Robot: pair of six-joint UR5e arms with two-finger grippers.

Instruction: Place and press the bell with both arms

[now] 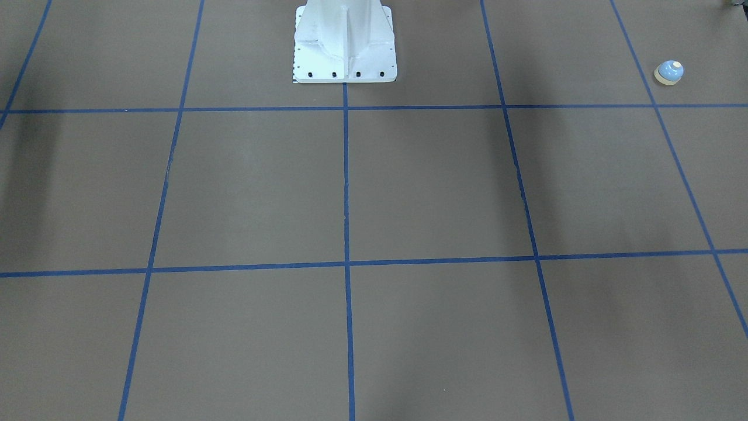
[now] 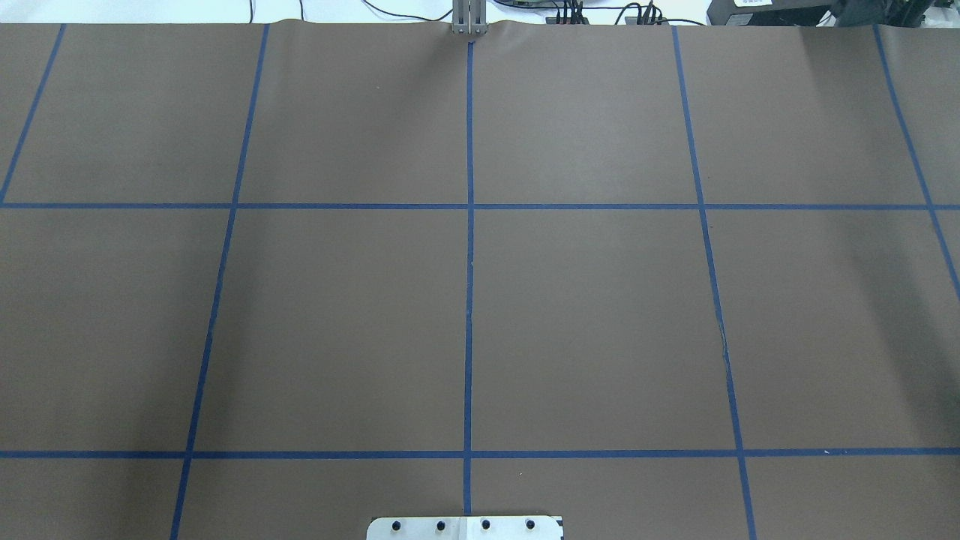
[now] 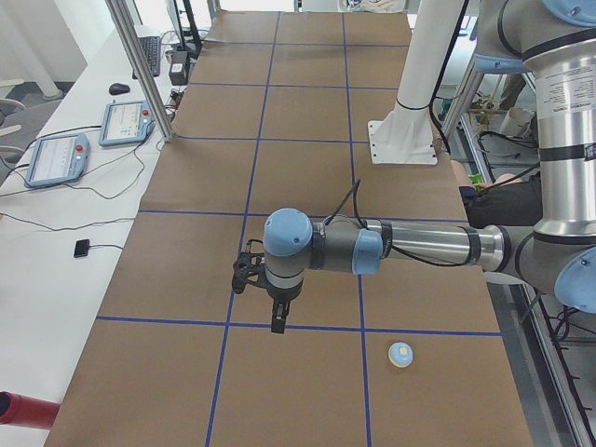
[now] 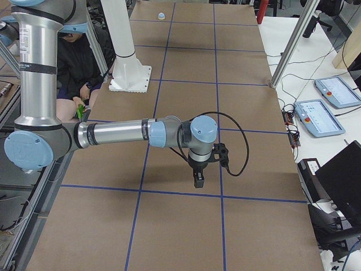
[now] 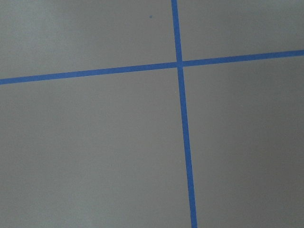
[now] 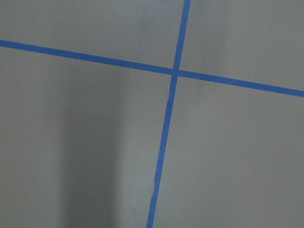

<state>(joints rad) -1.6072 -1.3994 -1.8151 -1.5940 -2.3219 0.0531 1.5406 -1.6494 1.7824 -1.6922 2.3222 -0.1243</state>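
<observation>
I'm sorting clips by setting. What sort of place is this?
Likely a robotics lab: a left arm and right arm reach over a table marked with a blue tape grid, with teach pendants beside it.

Table (image 1: 438, 187): top was covered in brown paper, divided into large squares by blue tape lines (image 1: 346, 175). White flanged pedestal (image 1: 345, 41): stood at the robot's edge, astride the centre line. Bell (image 1: 669, 72): light-blue dome with cream base and button, sat upright near the table's left end, well apart from the pedestal.
</observation>
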